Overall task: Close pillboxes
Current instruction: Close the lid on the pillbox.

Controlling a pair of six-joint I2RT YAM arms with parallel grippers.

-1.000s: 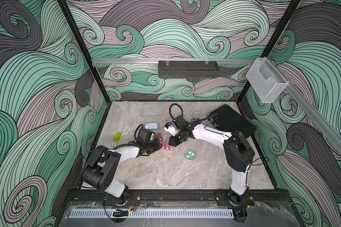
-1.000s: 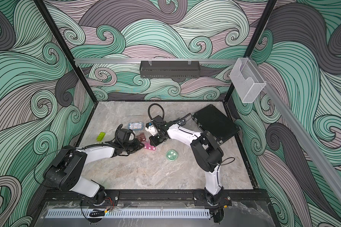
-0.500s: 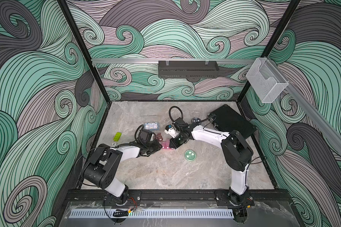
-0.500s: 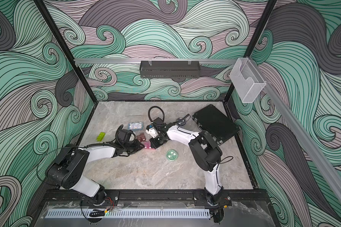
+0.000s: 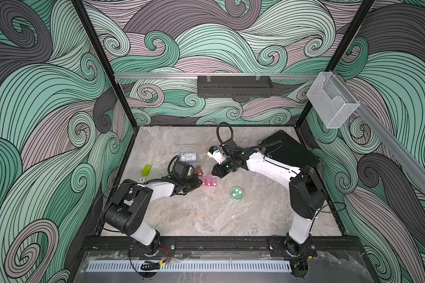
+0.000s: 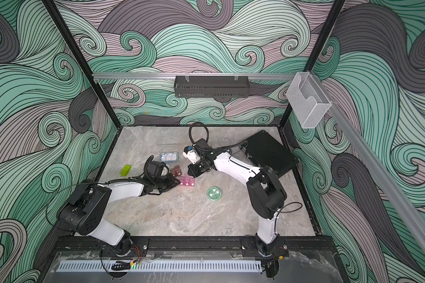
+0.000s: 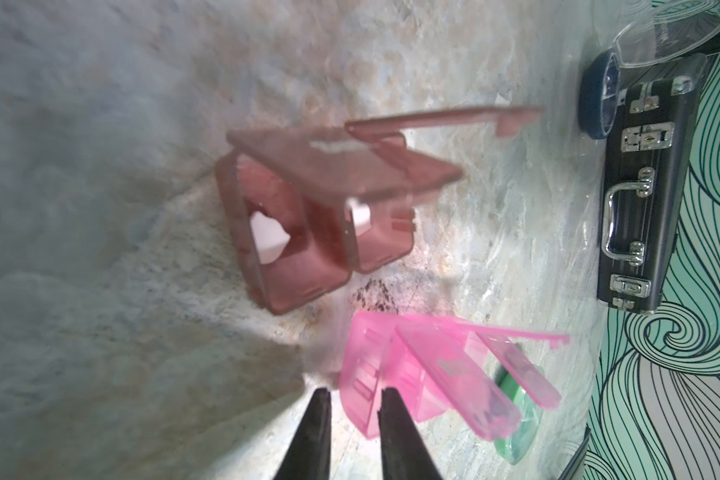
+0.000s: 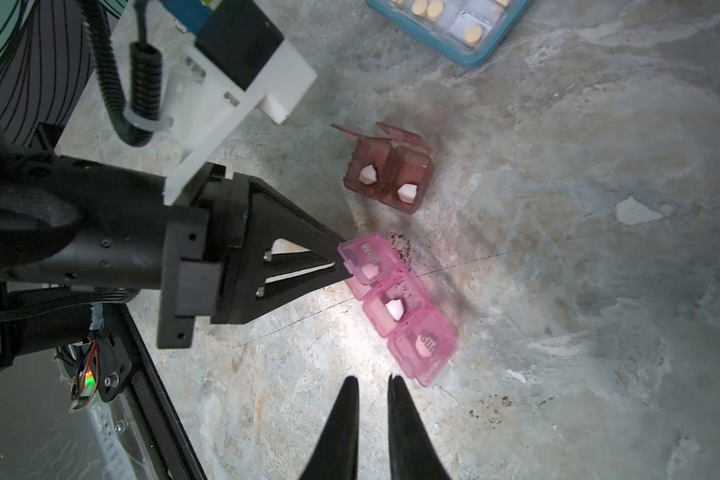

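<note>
Well, little has shifted: the left gripper point(image 8: 344, 261) still pinches the end of the pink three-cell pillbox point(image 8: 400, 311). The right gripper point(image 8: 373, 380), slightly open and empty, hovers close; the lids look ajar.

On the marble table point(image 5: 206, 220) the pink pillbox point(image 5: 209, 182) lies a little toward 10 o'clock from the middle. The left gripper point(image 5: 200, 181) reaches in from 8 o'clock, and its tips touch the box's 9 o'clock end. The right gripper point(image 5: 216, 174) points at the box from 1 o'clock, just beside it. The brown pillbox point(image 5: 198, 169) is at 11 o'clock of the pink one, and the pale blue pillbox point(image 5: 188, 156) is farther the same way. The round green pillbox point(image 5: 237, 193) sits at 4 o'clock, the lime brick point(image 5: 146, 170) at 9 o'clock and the black case point(image 5: 290, 149) at 2 o'clock.
</note>
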